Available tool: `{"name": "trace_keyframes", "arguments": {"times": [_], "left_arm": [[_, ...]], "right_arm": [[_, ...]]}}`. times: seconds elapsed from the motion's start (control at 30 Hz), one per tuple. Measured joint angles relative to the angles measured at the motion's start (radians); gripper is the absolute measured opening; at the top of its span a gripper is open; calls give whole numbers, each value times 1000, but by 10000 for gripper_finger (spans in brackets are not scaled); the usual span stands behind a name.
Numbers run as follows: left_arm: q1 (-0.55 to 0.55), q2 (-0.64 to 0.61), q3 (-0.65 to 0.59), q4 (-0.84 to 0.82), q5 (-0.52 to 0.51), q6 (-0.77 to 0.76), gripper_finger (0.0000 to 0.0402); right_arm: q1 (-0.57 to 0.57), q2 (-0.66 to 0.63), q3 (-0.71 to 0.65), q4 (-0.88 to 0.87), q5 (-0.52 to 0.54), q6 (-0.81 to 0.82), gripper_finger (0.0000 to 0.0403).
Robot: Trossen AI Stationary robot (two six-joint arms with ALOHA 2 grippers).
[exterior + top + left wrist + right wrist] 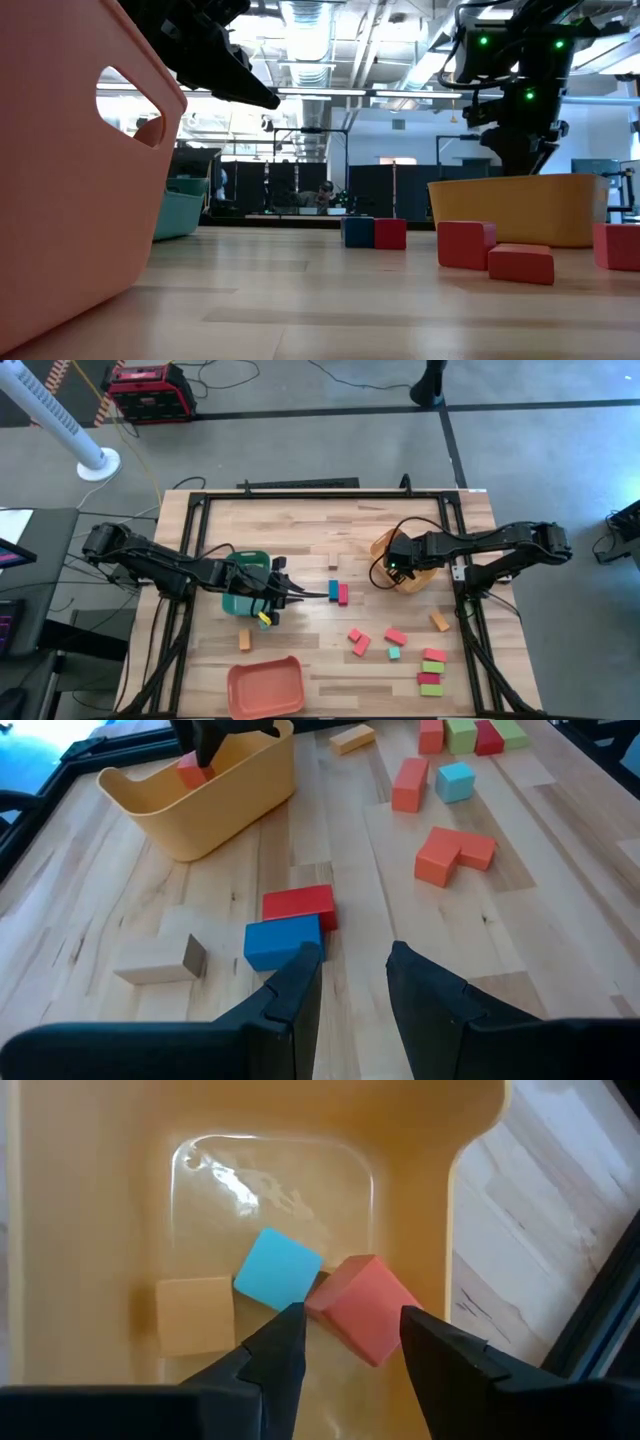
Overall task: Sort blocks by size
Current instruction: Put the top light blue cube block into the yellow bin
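While both jaws stand apart and empty, pale plank table (320, 530), grey floor (300, 440), ceiling ducts (310, 25).

Grey floor (330, 400) — red case (150, 390), white fan (60, 420).

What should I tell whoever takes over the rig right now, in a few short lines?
Right gripper: inside the yellow tray, open around a red block; whether it still grips is unclear.
Left gripper: open, empty, hanging just short of the blue block and red block mid-table.
Done: light blue, tan and red blocks in the yellow tray.
Left: a dozen or so blocks loose on the table. The salmon tray looks empty; the green tray is partly hidden.
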Motion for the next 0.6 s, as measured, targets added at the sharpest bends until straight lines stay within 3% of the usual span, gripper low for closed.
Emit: {"name": "trace_keyframes", "arguments": {"times": [0.6], "left_arm": [[-2, 0, 1, -158, 0, 10, 110]], "right_arm": [[25, -109, 46, 61, 9, -56, 217]]}}
